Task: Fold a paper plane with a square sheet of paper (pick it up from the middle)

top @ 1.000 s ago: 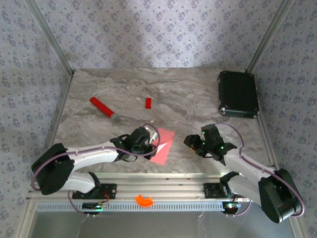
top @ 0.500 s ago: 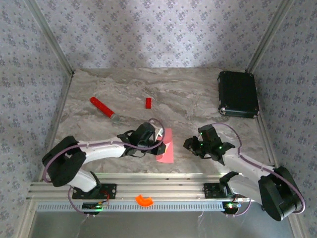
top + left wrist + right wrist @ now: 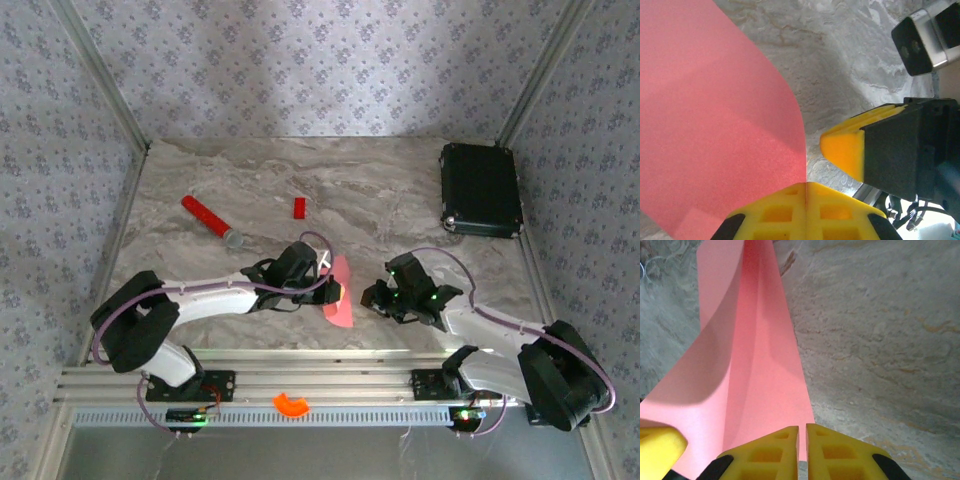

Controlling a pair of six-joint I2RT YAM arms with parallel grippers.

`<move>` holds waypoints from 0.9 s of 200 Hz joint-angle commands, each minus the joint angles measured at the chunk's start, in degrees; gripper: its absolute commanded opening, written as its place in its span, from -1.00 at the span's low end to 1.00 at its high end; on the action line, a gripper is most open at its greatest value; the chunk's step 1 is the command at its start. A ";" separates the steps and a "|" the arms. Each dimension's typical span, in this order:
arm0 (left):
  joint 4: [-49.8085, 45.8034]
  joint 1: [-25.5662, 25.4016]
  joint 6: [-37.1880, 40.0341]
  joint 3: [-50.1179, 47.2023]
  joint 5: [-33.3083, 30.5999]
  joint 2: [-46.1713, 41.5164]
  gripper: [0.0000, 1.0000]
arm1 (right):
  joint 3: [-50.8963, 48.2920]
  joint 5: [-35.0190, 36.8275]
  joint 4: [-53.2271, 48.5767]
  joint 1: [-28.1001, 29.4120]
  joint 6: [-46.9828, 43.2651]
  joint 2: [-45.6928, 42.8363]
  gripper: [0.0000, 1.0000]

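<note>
Near the front edge of the marble worktop [image 3: 380, 200], roughly midway between the two arm bases, the left gripper [image 3: 333, 290] is holding the square sheet of paper [image 3: 341, 300]. Its yellow pads are pressing flat together with the pink sheet clamped between them, and in the left wrist view the paper is fanning up and away to the left in a curved sweep. The sheet is standing as a narrow, bowed pink shape with a long crease running down it, raised off the stone rather than lying flat.

Just to the right, the right gripper [image 3: 372, 298] is pointing at the paper's near end. Its pads are sitting almost together, with a thin slit showing between them; pink is showing through that slit, but I cannot tell whether the paper is actually caught there.

Further back on the left, a red stick with a grey tip [image 3: 209, 220] is lying at a slant, a small red block [image 3: 299, 207] is resting to its right, and a black case [image 3: 481, 189] is sitting at the far right.
</note>
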 commanded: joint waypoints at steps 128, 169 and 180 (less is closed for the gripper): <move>-2.87 0.38 0.39 1.05 0.62 4.16 -0.99 | 3.54 4.20 0.44 4.48 1.42 5.56 -0.88; -2.54 0.36 0.26 1.51 0.78 4.82 -0.99 | 3.47 4.16 0.91 4.74 1.59 5.90 -0.90; -2.74 0.38 0.48 1.75 0.97 4.89 -0.99 | 3.30 4.25 0.98 4.84 1.97 5.99 -0.90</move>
